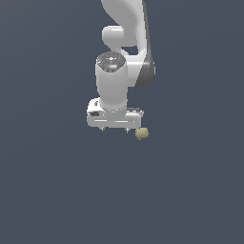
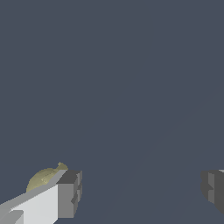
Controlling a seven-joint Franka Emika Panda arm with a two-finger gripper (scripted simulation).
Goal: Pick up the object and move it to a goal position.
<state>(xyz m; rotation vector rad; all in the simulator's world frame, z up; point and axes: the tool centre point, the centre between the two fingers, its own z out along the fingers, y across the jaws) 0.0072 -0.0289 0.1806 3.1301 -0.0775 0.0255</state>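
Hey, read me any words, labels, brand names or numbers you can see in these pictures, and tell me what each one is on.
None: no readable text in either view.
The white arm and gripper show no lettering or logo.
The olive-yellow lump is plain, with no markings.
The dark grey surface carries no signs or numbers.

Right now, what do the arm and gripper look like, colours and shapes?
The arm is glossy white with rounded, tube-like links and a dark grey band at one joint. A grey disc with small markings caps the wrist cylinder. The gripper has a flat white boxy body; in the wrist view its fingers are white bars ending in blocky dark grey pads. No cables show.
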